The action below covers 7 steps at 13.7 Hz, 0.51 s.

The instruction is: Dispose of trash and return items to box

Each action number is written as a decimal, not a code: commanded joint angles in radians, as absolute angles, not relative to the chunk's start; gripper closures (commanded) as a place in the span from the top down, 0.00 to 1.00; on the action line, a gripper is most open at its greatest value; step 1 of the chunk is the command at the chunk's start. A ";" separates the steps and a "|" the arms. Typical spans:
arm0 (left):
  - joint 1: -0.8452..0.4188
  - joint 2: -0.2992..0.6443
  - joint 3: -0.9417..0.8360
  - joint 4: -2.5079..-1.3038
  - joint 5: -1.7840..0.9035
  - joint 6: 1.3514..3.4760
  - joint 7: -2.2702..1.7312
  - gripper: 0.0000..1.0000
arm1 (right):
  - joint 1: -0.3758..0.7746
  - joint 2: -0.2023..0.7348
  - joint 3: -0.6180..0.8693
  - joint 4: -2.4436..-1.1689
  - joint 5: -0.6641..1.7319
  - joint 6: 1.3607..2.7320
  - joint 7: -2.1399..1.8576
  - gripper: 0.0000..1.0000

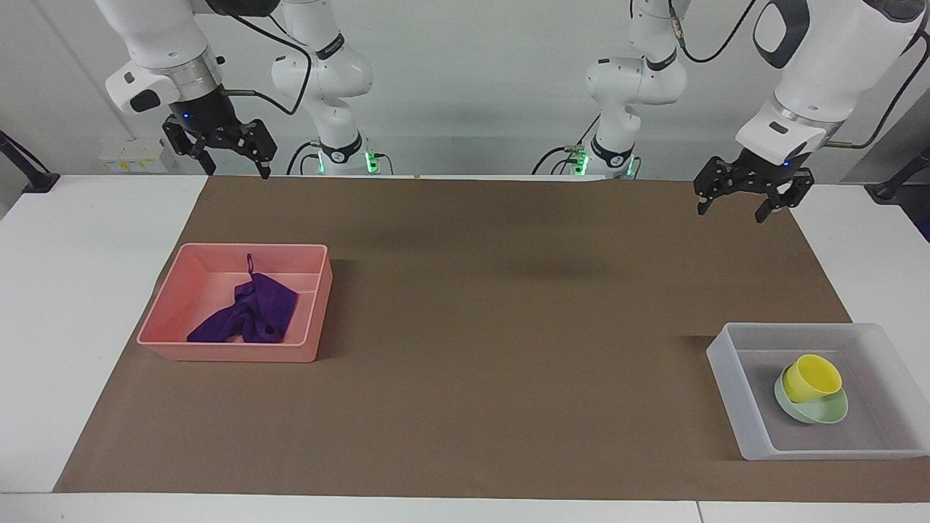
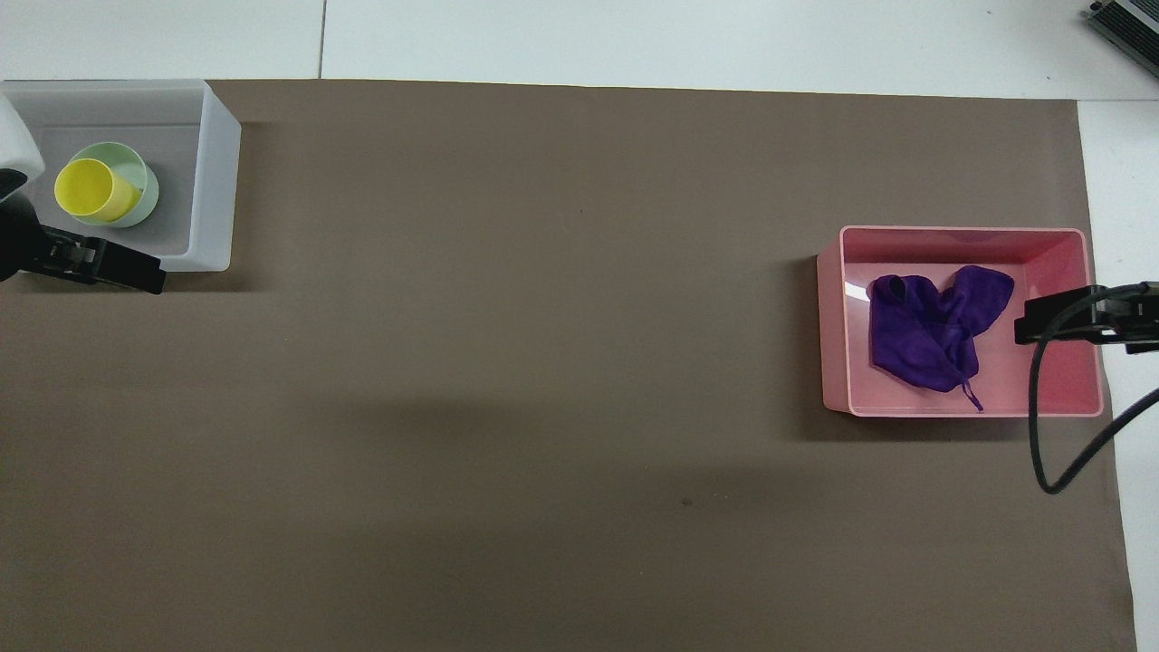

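A white table (image 1: 94,240) carries a wide sheet of matte brown paper (image 1: 508,305) under a plain pale wall. At the right arm's end of it sits a smooth pink plastic tray (image 1: 168,305) with straight walls and rounded corners; inside lies the soft deep-purple cloth (image 1: 251,312), crumpled into folds, its thin loop pointing toward the robots. At the left arm's end, well apart from that tray, sits the shallow translucent whitish-grey plastic tray (image 1: 730,363), and on its floor rests the pale mint-green round bowl (image 1: 817,412) with the small glossy yellow plastic cup (image 1: 810,378) leaning tilted inside it. The stretch of paper between the two trays is flat and bare. The left gripper (image 1: 741,205) hangs in the air by the whitish-grey tray's edge at the robots' side, its black fingers spread apart and holding nothing. The right gripper (image 1: 236,165) hangs above the outer end of the pink tray, jaws likewise spread and empty, a black cable (image 2: 1050,435) looping from its wrist.
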State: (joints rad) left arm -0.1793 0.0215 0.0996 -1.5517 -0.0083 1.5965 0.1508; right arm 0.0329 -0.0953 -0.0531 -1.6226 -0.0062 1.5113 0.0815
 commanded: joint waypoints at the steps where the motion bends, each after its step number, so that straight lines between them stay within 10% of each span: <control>1: -0.170 0.006 0.107 -1.572 -0.011 1.597 0.143 1.00 | 0.023 -0.095 -0.049 -1.626 -0.005 1.525 0.064 1.00; 7: -0.170 0.006 0.107 -1.569 -0.012 1.597 0.141 1.00 | 0.020 -0.094 -0.049 -1.623 -0.005 1.525 0.058 1.00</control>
